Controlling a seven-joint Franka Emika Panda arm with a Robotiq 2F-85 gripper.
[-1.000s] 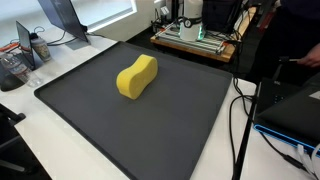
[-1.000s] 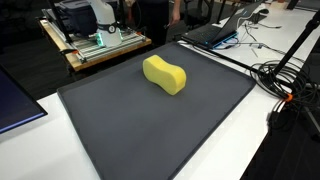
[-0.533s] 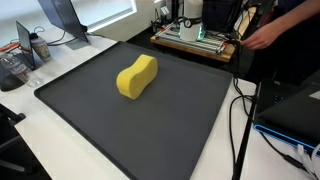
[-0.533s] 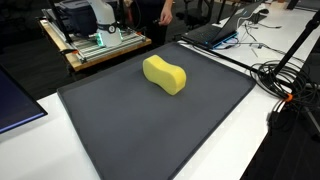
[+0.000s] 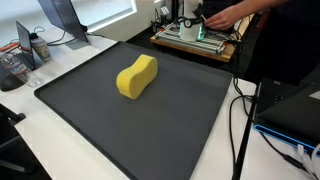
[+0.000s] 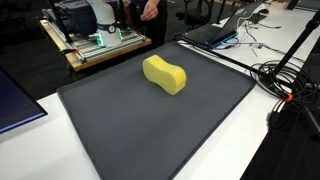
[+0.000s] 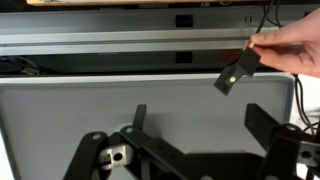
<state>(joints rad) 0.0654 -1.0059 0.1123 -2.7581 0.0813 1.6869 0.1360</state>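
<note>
Nearest the wrist camera, the gripper [image 7: 185,150] hangs released, its jaws wide apart with nothing between them. Just beyond it stretches a pale grey plate. In both exterior views, neither of which shows the gripper, a yellow sponge [image 5: 137,77] [image 6: 165,75] rests on its narrow long side near the middle of the dark mat that covers the pale worktop, apart from everything else. It lies just where it lay a second ago. Farther back stands a wooden bench [image 5: 195,42] loaded with equipment. The one change is there: a person's hand [image 5: 215,18] has reached in over the bench. In the wrist view it pinches a small black piece [image 7: 236,72], perhaps a clip or tag. The sponge itself remains untouched.
</note>
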